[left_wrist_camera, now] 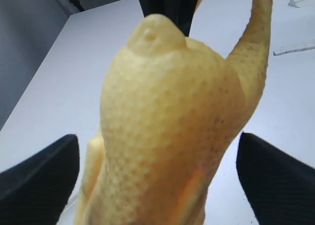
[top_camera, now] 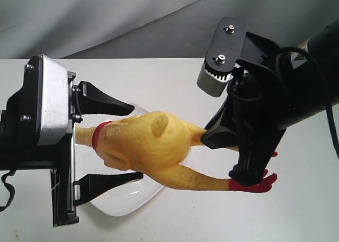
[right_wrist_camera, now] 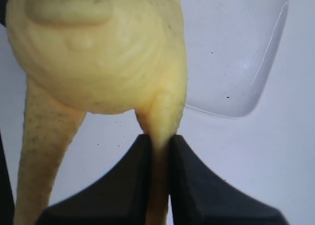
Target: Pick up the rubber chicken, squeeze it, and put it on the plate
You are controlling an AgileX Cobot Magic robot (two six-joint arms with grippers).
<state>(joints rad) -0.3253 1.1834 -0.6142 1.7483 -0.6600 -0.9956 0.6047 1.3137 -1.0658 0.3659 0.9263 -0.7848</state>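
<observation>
The rubber chicken (top_camera: 153,141) hangs lengthwise in the air over the white plate (top_camera: 122,202), its red neck band toward my left arm and its red feet (top_camera: 257,185) toward my right. My right gripper (top_camera: 222,149) is shut on one thin leg; in the right wrist view the two black fingers (right_wrist_camera: 133,180) pinch that leg at the right gripper (right_wrist_camera: 160,141), with the chicken (right_wrist_camera: 98,52) and the plate (right_wrist_camera: 231,62) beyond. My left gripper (top_camera: 136,142) is open, one finger on each side of the plump body. The left wrist view shows the chicken (left_wrist_camera: 167,112) filling the left gripper (left_wrist_camera: 157,176), with gaps at both fingers.
The white table (top_camera: 159,72) runs under both arms, with a grey cloth backdrop (top_camera: 106,19) behind it. The plate lies partly under the left gripper's lower finger. My right arm's black body (top_camera: 286,93) looms over the table's right side.
</observation>
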